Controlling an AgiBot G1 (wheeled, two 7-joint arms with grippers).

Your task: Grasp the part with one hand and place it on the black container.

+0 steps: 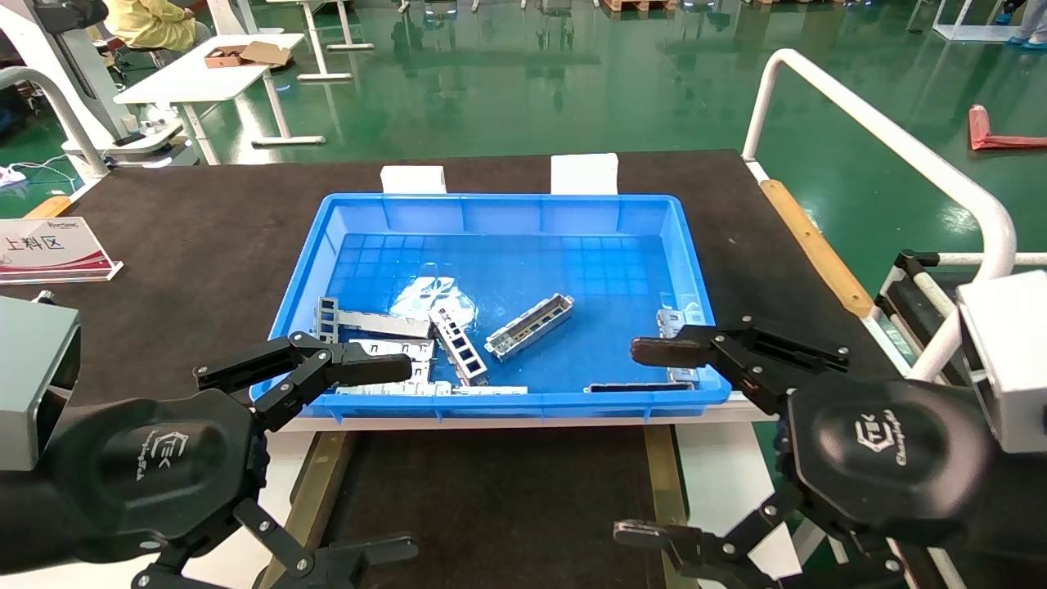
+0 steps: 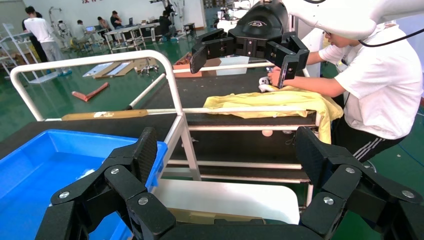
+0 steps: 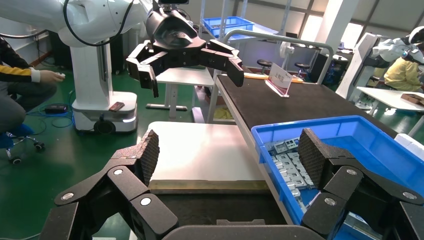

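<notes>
Glossy green factory floor behind; foreground a large dark matte table (image 1: pixel 204 237) carrying one blue plastic bin (image 1: pixel 507 209) with a moulded grid floor and smooth upright walls.

Bin contents: several silver-grey stamped metal pieces, clustered toward the near wall.
- the part (image 1: pixel 530 325): slim channel rail, row of rectangular cutouts along its length, lying diagonally on the bin floor near the middle, apart from both grippers.
- second slotted rail (image 1: pixel 459 345), just left of the part, angled the other way.
- flat slotted plates (image 1: pixel 372 325) along the near-left corner; one thin strip against the near wall; a small bracket (image 1: pixel 672 317) at the right wall.

Black container (image 1: pixel 491 491): shallow flat tray, matte black surface, brass-coloured edge strips, set just below the bin's near rim, nothing resting on it.

Left gripper (image 1: pixel 384 458): black, linkage fingers with textured pads, jaws spread wide and holding nothing; upper finger (image 1: pixel 368 368) overlaps the bin's near-left rim, lower finger over the container's left edge.

Right gripper (image 1: pixel 646 442): same build, jaws spread wide and holding nothing; upper finger (image 1: pixel 667 352) over the bin's near-right corner, lower finger over the container's right edge.

Also present: two white blocks (image 1: pixel 413 178) behind the bin, acrylic sign stand (image 1: pixel 49 249) at the table's left, white tubular rail (image 1: pixel 883 139) at the right
</notes>
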